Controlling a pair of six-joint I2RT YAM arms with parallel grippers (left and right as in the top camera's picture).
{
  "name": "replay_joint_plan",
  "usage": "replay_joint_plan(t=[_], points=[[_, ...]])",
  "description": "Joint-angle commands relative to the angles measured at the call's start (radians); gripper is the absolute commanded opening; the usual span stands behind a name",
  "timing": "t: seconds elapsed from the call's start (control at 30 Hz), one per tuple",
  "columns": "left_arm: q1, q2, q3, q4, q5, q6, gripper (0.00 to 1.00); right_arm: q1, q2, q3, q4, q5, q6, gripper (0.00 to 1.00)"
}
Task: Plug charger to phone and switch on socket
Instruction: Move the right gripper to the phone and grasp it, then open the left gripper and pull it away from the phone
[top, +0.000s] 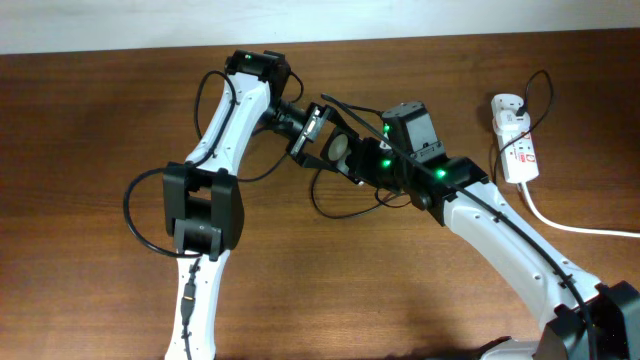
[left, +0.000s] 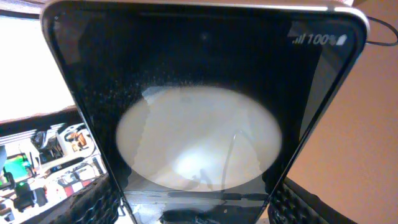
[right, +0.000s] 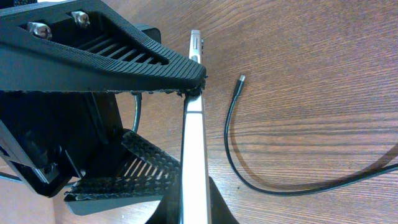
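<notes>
The left tool clamps the phone across its width. The right tool is closed, its tips at the phone's face. The charger lies loose on the desk, its connector tip just beyond the phone from the right tool, which is the nearer one

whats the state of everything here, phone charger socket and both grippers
phone: screen lit, showing 100%, clamped upright.
charger: connector tip lying loose on the table, not in the phone.
socket: white adapter plugged in at one end; switch position cannot be told.
left gripper: shut on the phone.
right gripper: shut, fingertips at the phone's edge.
</notes>
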Motion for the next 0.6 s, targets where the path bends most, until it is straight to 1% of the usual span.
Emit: replay_joint_plan(t=[0.0, 0.03, 0.07, 0.1, 0.27, 0.37, 0.57], points=[[-0.002, -0.004, 0.023, -0.002, 0.037, -0.01, 0.35, 0.005, 0.007, 0.018, -0.003, -0.011, -0.016, 0.04], [-0.002, -0.004, 0.023, -0.002, 0.037, -0.01, 0.46, 0.005, 0.007, 0.018, -0.003, -0.011, -0.016, 0.04], [-0.002, -0.004, 0.023, -0.002, 0.037, -0.01, 0.69, 0.005, 0.007, 0.018, -0.003, -0.011, -0.016, 0.04], [-0.002, -0.004, 0.023, -0.002, 0.037, -0.01, 0.99, 0.005, 0.007, 0.018, -0.003, -0.011, -0.016, 0.04], [-0.002, -0.004, 0.023, -0.002, 0.036, -0.01, 0.99, 0.003, 0.006, 0.018, -0.003, -0.013, -0.016, 0.04], [-0.002, -0.004, 0.023, -0.002, 0.007, -0.01, 0.99, -0.008, 0.004, 0.018, -0.005, -0.02, -0.016, 0.04], [-0.001, -0.004, 0.023, -0.002, -0.001, -0.01, 0.99, -0.076, 0.002, 0.018, -0.045, -0.048, -0.016, 0.04]])
